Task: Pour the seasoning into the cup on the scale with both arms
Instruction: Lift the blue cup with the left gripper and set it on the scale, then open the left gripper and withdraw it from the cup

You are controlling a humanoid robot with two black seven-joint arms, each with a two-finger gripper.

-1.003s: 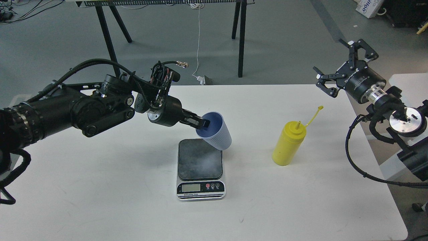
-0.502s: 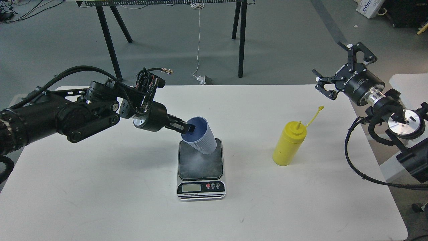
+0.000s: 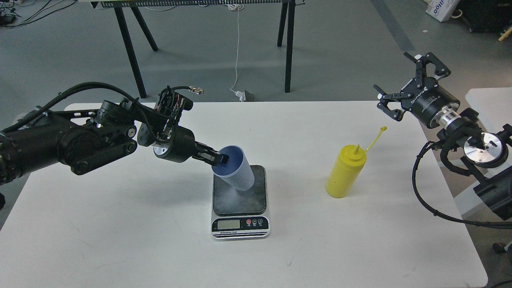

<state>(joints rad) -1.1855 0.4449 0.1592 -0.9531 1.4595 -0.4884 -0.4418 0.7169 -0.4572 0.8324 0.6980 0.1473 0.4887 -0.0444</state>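
Note:
My left gripper (image 3: 219, 159) is shut on the rim of the light blue ribbed cup (image 3: 236, 170). It holds the cup tilted with its mouth toward the left. The cup's base is at or just above the dark platform of the scale (image 3: 240, 198); I cannot tell if it touches. The yellow seasoning bottle (image 3: 345, 172) stands upright on the white table (image 3: 120, 224), right of the scale, with its cap strap sticking up. My right gripper (image 3: 408, 82) is open and empty, high above the table's far right corner, well apart from the bottle.
The scale's silver front with LCD and buttons (image 3: 240, 225) faces me. A black-legged stand (image 3: 288, 44) is on the floor beyond the table. A white surface (image 3: 486, 100) lies off the table's right edge behind my right arm.
My left gripper has carried the cup left and down, from over the scale's far right corner to over its platform. The right gripper has shifted only slightly.

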